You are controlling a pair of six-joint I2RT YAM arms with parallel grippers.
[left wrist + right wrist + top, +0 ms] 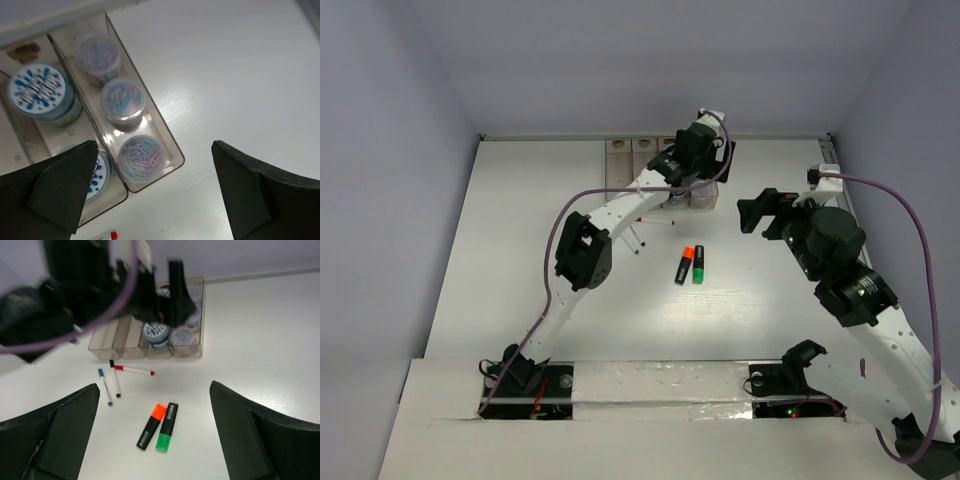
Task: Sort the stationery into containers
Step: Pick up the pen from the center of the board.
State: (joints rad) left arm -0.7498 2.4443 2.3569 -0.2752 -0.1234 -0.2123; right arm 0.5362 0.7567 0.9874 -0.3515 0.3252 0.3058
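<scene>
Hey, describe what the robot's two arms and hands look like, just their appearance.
Both the left arm and right arm have white links with bulky black joints. A purple cable loops loosely along each. The left hand and right hand have broad, matte black, wedge-shaped fingers. No sleeves or readable markings.

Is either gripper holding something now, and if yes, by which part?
Nothing is held. The left gripper and the right gripper are both open and empty.

left arm [60, 295] blurred in right wrist view, tray [630, 148] right end hidden under it from above, one tub [101, 172] half behind a gripper finger [55, 192], red pen [112, 235] cut off by bottom edge
</scene>
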